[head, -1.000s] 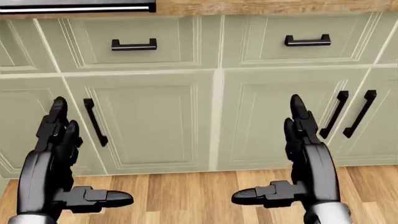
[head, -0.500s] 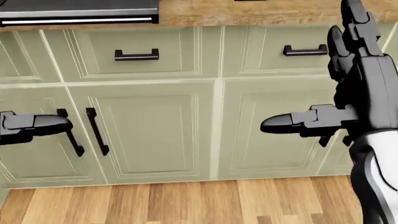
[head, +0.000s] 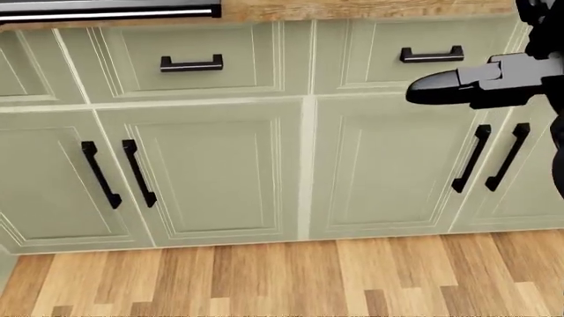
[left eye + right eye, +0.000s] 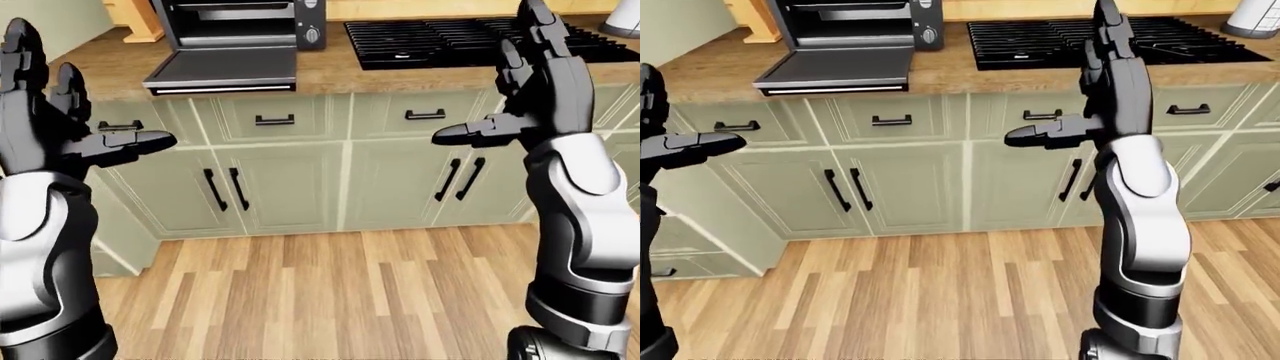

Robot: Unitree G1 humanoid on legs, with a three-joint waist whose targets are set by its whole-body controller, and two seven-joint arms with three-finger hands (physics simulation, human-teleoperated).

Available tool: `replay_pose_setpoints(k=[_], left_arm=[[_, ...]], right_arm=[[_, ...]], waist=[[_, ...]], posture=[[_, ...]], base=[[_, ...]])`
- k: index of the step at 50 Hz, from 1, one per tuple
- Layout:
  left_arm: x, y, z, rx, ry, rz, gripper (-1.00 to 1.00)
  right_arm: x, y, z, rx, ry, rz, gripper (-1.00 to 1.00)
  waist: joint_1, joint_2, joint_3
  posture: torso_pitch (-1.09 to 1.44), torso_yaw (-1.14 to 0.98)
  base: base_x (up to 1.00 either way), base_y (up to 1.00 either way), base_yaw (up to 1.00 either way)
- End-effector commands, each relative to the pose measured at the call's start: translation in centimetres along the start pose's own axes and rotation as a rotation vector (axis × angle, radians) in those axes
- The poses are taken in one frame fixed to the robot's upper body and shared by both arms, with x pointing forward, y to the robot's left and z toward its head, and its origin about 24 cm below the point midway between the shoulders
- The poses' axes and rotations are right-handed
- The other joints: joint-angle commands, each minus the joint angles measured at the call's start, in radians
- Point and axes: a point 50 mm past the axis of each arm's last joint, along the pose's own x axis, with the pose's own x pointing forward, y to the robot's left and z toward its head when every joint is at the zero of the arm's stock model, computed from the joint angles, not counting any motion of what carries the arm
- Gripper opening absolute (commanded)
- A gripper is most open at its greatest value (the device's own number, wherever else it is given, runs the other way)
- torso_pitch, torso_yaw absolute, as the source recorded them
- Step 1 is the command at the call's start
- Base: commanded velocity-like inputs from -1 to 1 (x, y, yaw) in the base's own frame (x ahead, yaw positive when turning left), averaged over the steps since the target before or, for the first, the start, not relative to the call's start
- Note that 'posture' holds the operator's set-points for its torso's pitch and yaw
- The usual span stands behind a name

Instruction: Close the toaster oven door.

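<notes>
Both hands are raised with fingers spread, holding nothing: the left hand [image 4: 60,112] at the left-eye view's left edge, the right hand [image 4: 525,90] at upper right. Between them, higher up, the toaster oven [image 4: 235,22] sits on the wooden counter [image 4: 330,71], its door [image 4: 225,69] folded down flat

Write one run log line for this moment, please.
toaster oven door: open, flat on counter | left hand: open, raised, empty | right hand: open, raised, empty | contact: none

Brushed-metal toaster oven door [image 4: 222,69] on a matt wood counter [image 4: 330,71], above glossy plank floor [image 4: 320,292]
</notes>
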Motion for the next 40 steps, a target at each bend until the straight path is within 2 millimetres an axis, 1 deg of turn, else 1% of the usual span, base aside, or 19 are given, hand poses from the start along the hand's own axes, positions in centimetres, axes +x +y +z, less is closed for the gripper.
replay_pose_setpoints(k=[1,8,14,21,22,25,32,34,36,38,39,40], left_arm=[[0.3,0.3,2.0,-0.015,-0.082,0.000,1.00],[0.7,1.0,3.8,0.014,-0.138,0.013,1.00],[0.9,1.5,4.2,0.016,-0.148,0.035,1.00],[0.9,1.8,4.5,0.018,-0.144,0.047,1.00],[0.9,1.8,4.5,0.018,-0.144,0.048,1.00],[0.9,2.1,4.7,0.020,-0.148,0.053,1.00],[0.9,2.3,5.1,0.025,-0.154,0.061,1.00],[1.0,2.3,5.1,0.027,-0.155,0.062,1.00],[1.0,2.3,5.1,0.028,-0.156,0.063,1.00],[0.9,2.3,5.0,0.027,-0.154,0.063,1.00],[0.9,2.2,5.0,0.027,-0.154,0.061,1.00],[0.9,2.2,5.0,0.028,-0.155,0.061,1.00]], right_arm=[[0.1,-0.4,2.2,-0.014,-0.099,-0.010,1.00],[0.5,-0.9,3.6,-0.011,-0.128,-0.012,1.00],[0.8,-1.1,4.4,-0.016,-0.142,-0.012,1.00],[0.9,-1.3,5.0,-0.005,-0.150,-0.009,1.00],[0.9,-1.3,5.0,-0.003,-0.150,-0.009,1.00],[1.0,-1.4,5.5,-0.001,-0.158,-0.009,1.00],[1.0,-1.6,5.9,-0.005,-0.168,-0.007,1.00],[1.1,-1.6,6.0,-0.008,-0.170,-0.008,1.00],[1.1,-1.6,6.0,-0.010,-0.172,-0.007,1.00],[1.1,-1.6,6.1,-0.010,-0.172,-0.007,1.00],[1.0,-1.6,6.1,-0.016,-0.173,-0.005,1.00],[1.0,-1.6,6.2,-0.016,-0.173,-0.004,1.00]], waist=[[-0.001,0.002,-0.023],[-0.001,0.005,-0.021],[-0.002,0.006,-0.017],[-0.003,0.008,-0.019],[-0.004,0.010,-0.037],[-0.004,0.011,-0.030],[-0.013,0.032,-0.020],[-0.013,0.034,-0.021],[-0.013,0.038,-0.016],[-0.013,0.025,-0.021],[-0.011,0.014,-0.024],[-0.010,0.007,-0.017]], posture=[[0.00,0.00],[0.00,0.00],[0.00,0.00],[0.00,0.00],[0.00,0.00],[0.00,0.00],[0.00,0.00],[0.00,0.00],[0.00,0.00],[0.00,0.00],[0.00,0.00],[0.00,0.00]], base=[[0.00,0.00,0.00],[0.00,0.00,0.00],[0.00,0.00,0.00],[0.00,0.01,0.00],[0.00,0.06,0.00],[0.00,0.10,0.00],[0.00,0.20,0.00],[0.00,0.22,0.00],[0.00,0.22,0.00],[0.00,0.21,0.00],[0.06,0.13,0.00],[0.11,0.05,0.00]])
